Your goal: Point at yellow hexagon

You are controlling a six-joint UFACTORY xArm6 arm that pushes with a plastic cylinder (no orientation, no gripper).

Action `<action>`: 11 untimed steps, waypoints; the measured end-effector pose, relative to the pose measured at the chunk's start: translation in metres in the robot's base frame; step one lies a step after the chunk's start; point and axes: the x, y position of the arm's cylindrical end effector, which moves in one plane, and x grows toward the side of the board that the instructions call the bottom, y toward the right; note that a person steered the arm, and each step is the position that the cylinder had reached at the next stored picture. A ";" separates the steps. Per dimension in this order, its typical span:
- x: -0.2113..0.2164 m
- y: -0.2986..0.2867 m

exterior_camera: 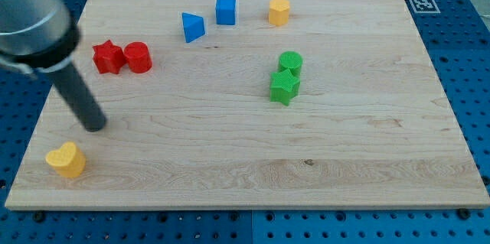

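Note:
The yellow hexagon (279,11) sits near the view's top, right of centre, on the wooden board (253,160). My tip (94,125) rests on the board at the view's left, far from the hexagon, below the red blocks and just above a yellow heart (66,160). The rod slants up to the view's top left corner.
A red star (109,56) and a red cylinder (138,57) sit side by side at upper left. A blue triangle (193,27) and a blue cube (225,10) lie left of the hexagon. A green cylinder (290,63) touches a green star (284,86) at centre right.

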 end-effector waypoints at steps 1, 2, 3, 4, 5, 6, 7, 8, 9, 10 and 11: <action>-0.015 0.048; -0.041 0.088; -0.074 0.117; -0.112 0.148; -0.147 0.185; -0.170 0.231; -0.172 0.298; -0.212 0.334; -0.253 0.347; -0.260 0.323; -0.262 0.294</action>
